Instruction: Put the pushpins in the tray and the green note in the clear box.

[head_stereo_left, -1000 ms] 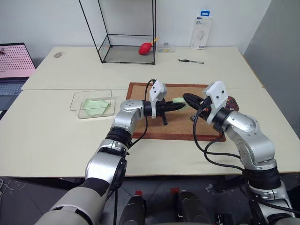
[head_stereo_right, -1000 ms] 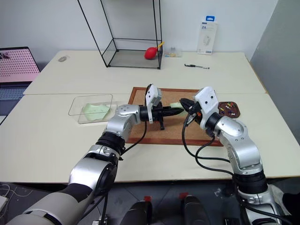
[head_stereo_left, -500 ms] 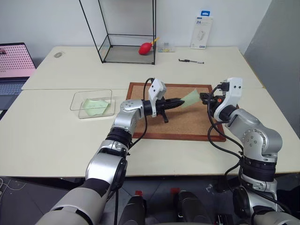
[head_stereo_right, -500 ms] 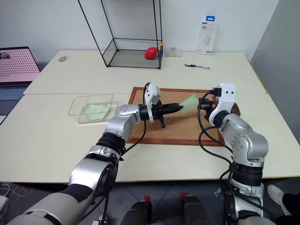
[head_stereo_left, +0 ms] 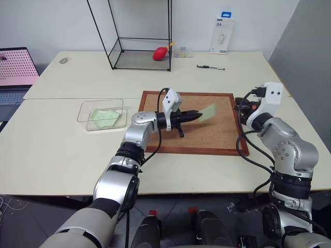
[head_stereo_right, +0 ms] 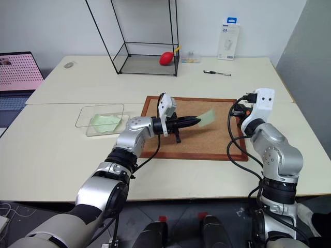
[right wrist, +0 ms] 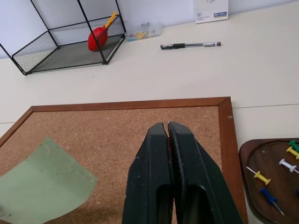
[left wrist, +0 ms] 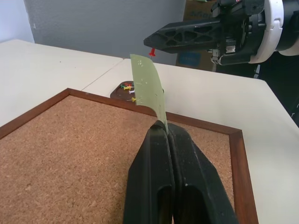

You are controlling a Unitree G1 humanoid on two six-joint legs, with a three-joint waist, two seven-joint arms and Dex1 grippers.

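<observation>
The table (head_stereo_left: pixel 62 150) carries a wood-framed corkboard (head_stereo_left: pixel 207 135); the left end effector (head_stereo_left: pixel 199 114) hangs level above it, fingers pressed shut on one corner of the green note (head_stereo_left: pixel 208 110), which juts out past the fingertips, clear of the cork. The clear box (head_stereo_left: pixel 102 113) sits well to the left of that end effector, toward the arm's elbow side, with a wavy pale green sheet (head_stereo_left: pixel 105 118) inside. The right end effector (left wrist: pixel 152 40) is closed beyond the note's far edge, a red pushpin (left wrist: pixel 152 51) at its tip, hard to make out. The tray (right wrist: pixel 271 175), just beside that end effector, is cut off at the frame edge; pushpins (right wrist: pixel 262 177) lie in it.
</observation>
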